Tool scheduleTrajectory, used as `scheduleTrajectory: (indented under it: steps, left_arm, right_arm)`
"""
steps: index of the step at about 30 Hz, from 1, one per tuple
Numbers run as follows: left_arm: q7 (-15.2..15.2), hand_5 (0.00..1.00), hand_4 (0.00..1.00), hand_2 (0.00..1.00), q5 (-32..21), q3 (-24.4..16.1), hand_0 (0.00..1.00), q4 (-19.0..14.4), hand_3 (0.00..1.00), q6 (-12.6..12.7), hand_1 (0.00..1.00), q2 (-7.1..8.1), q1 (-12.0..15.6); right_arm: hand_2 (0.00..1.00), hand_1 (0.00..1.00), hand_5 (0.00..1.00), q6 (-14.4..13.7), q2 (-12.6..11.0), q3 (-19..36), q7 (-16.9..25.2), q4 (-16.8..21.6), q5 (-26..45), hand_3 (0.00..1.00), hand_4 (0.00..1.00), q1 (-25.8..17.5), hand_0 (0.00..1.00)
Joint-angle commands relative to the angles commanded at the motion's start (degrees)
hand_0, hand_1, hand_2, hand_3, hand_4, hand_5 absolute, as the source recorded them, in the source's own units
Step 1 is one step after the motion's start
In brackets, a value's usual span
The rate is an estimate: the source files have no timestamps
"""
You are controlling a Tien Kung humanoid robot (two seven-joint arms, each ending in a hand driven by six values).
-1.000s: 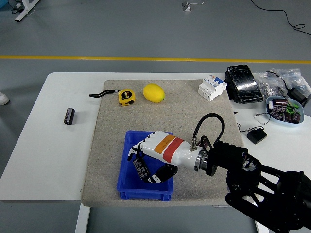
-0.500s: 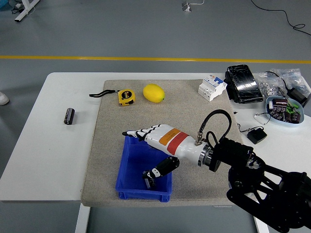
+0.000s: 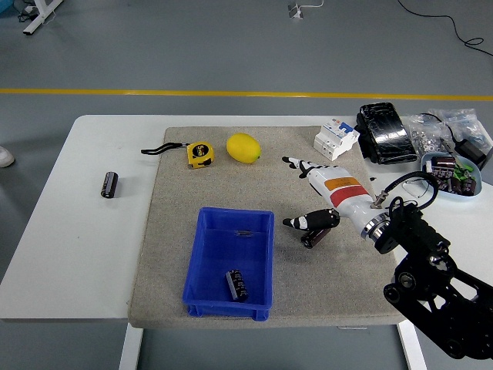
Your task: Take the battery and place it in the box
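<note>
With the battery (image 3: 236, 284) lying in the blue box (image 3: 202, 271) toward its 5 o'clock corner, the right hand (image 3: 314, 202), fingers spread and empty, should clear out toward 3 o'clock without clipping the box.

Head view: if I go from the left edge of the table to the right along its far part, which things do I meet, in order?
Loose battery on the bare white table → yellow tape measure → lemon → white circuit breaker → black wrapped pack → pale blue dish of small parts.
</note>
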Motion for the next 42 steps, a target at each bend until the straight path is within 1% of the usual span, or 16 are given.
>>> scheduleTrajectory:
  steps: [2, 3, 4, 8, 9, 14, 15, 20, 21, 25, 26, 27, 32, 33, 42]
  left_arm:
    - [0.0, 0.664, 0.622, 0.623, 0.0, 0.1, 0.613, 0.0, 0.616, 0.0, 0.567, -0.02, -0.1]
    - [-0.1, 0.667, 0.622, 0.623, -0.1, 0.2, 0.612, 0.0, 0.616, 0.0, 0.571, -0.01, -0.1]
    - [-0.1, 0.667, 0.622, 0.623, -0.2, 0.2, 0.612, 0.0, 0.616, 0.0, 0.571, -0.03, 0.0]
    - [0.0, 0.667, 0.622, 0.623, 0.1, 0.0, 0.612, 0.0, 0.616, -0.1, 0.571, -0.06, -0.1]
    - [0.0, 0.668, 0.622, 0.625, 0.2, 0.0, 0.612, 0.0, 0.616, -0.1, 0.568, -0.08, -0.1]
    - [0.0, 0.668, 0.622, 0.625, 0.4, -0.1, 0.612, -0.1, 0.616, -0.2, 0.568, -0.08, -0.1]
    - [0.1, 0.666, 0.621, 0.625, 0.5, -0.1, 0.612, -0.1, 0.616, -0.2, 0.572, -0.09, -0.1]
    - [0.1, 0.666, 0.621, 0.625, 0.9, -0.4, 0.612, -0.1, 0.616, -0.3, 0.572, -0.11, -0.1]
    - [0.1, 0.668, 0.622, 0.625, 0.9, -0.4, 0.612, 0.0, 0.615, -0.3, 0.573, -0.14, -0.1]
    - [0.1, 0.668, 0.622, 0.625, 0.9, -0.3, 0.612, -0.1, 0.615, -0.3, 0.573, -0.17, -0.1]
    - [0.2, 0.668, 0.622, 0.625, 0.9, -0.3, 0.612, -0.1, 0.615, -0.3, 0.573, -0.17, -0.1]
    - [0.2, 0.668, 0.621, 0.629, 1.0, -0.3, 0.612, -0.1, 0.615, -0.3, 0.575, -0.19, -0.1]
    - [0.2, 0.668, 0.621, 0.629, 1.0, -0.3, 0.612, -0.1, 0.615, -0.4, 0.575, -0.17, -0.1]
    - [0.2, 0.667, 0.62, 0.628, 1.0, -0.3, 0.612, -0.1, 0.615, -0.4, 0.578, -0.16, -0.1]
    - [0.4, 0.666, 0.618, 0.628, 1.5, -0.6, 0.612, -0.2, 0.615, -0.6, 0.576, -0.11, 0.2]
  right_arm:
    - [0.833, 0.695, 0.279, -0.2, -0.1, 1.2, 0.0, -0.8, -0.1, 0.928, 0.998, -1.1, 0.689]
    - [0.829, 0.691, 0.283, -0.2, -0.1, 1.9, -0.1, -1.3, 0.1, 0.907, 0.998, -1.8, 0.687]
    - [0.829, 0.691, 0.283, -0.4, -0.2, 2.5, -0.2, -1.6, 0.3, 0.907, 0.998, -2.4, 0.687]
    - [0.829, 0.691, 0.283, -1.3, -0.2, 3.7, -0.3, -2.1, 0.7, 0.907, 0.998, -4.0, 0.687]
    - [0.807, 0.674, 0.285, -1.6, -0.1, 3.9, -0.2, -2.2, 0.8, 0.881, 0.998, -4.4, 0.677]
    - [0.807, 0.674, 0.285, -2.5, 1.3, 4.5, 0.1, -3.2, 0.9, 0.881, 0.998, -6.0, 0.677]
    - [0.801, 0.672, 0.3, -2.6, 1.5, 4.3, 0.1, -3.4, 0.9, 0.875, 0.998, -6.2, 0.676]
    - [0.801, 0.672, 0.3, -3.7, 2.0, 2.4, 0.3, -3.8, 1.1, 0.875, 0.998, -6.6, 0.676]
    - [0.779, 0.654, 0.306, -4.2, 2.1, 1.9, 0.4, -4.1, 1.3, 0.857, 0.998, -6.6, 0.664]
    - [0.779, 0.654, 0.306, -7.1, 2.3, -0.3, 0.7, -6.2, 1.9, 0.857, 0.998, -5.9, 0.664]
    - [0.779, 0.654, 0.306, -7.5, 2.3, -0.6, 0.8, -6.6, 1.9, 0.857, 0.998, -5.8, 0.664]
    - [0.758, 0.643, 0.304, -8.2, 2.4, -0.9, 1.0, -7.3, 1.9, 0.835, 0.998, -5.7, 0.657]
    - [0.758, 0.643, 0.304, -10.8, 2.7, -2.0, 1.6, -9.1, 2.2, 0.835, 0.998, -5.4, 0.657]
    - [0.726, 0.62, 0.295, -11.1, 2.8, -2.2, 1.7, -9.2, 2.3, 0.818, 0.998, -5.4, 0.631]
    - [0.717, 0.615, 0.296, -11.5, 3.4, -3.3, 1.8, -10.3, 3.1, 0.819, 0.998, -5.5, 0.629]
